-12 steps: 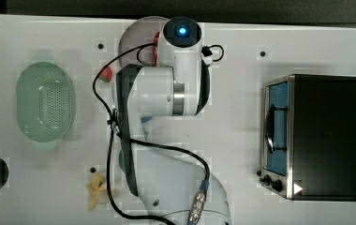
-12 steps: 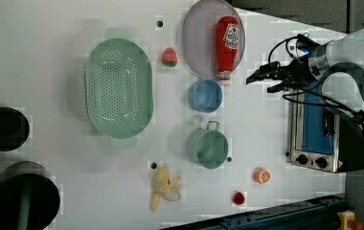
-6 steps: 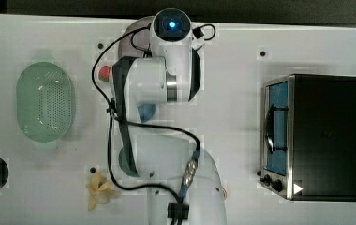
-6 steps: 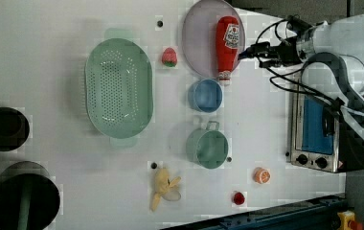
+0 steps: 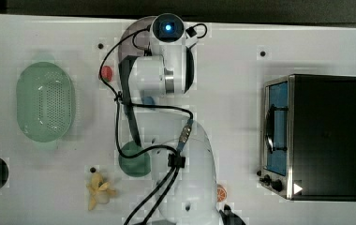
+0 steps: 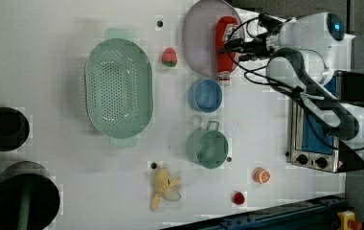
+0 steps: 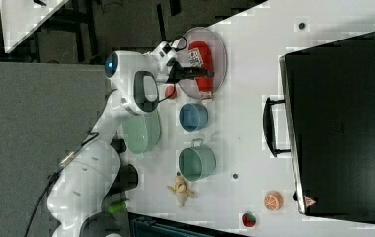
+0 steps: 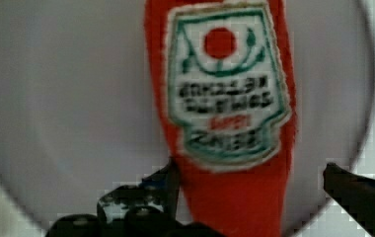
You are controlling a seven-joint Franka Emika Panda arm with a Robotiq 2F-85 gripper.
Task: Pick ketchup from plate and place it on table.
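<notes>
Fingers (image 8: 247,197) are spread wide and holding nothing yet; in the wrist view one dark fingertip (image 8: 168,180) sits right against one side of the ketchup (image 8: 225,98) and the other is a bit clear of the opposite side, so the bottle's lower body is already between them.

The ketchup (image 6: 226,48) lies flat on the plate (image 6: 199,43) at the upper middle of the left view, long axis running up-down in the frame, cap end poking over the plate's lower rim toward the blue bowl (image 6: 205,95). The fingers come at it from the frame's right, so they straddle it across the narrow way, which looks right for a squeeze. Whether they're low enough to close on the body, I can't tell.

Room-wise: I'd say the bare worktop (image 6: 261,124) just right of the bowl is the easy drop spot. Strawberry (image 6: 169,56) and green basket (image 6: 118,88) sit off to the left, out of the way. The toaster oven (image 6: 314,139) at the right edge is the thing to stay clear of.
</notes>
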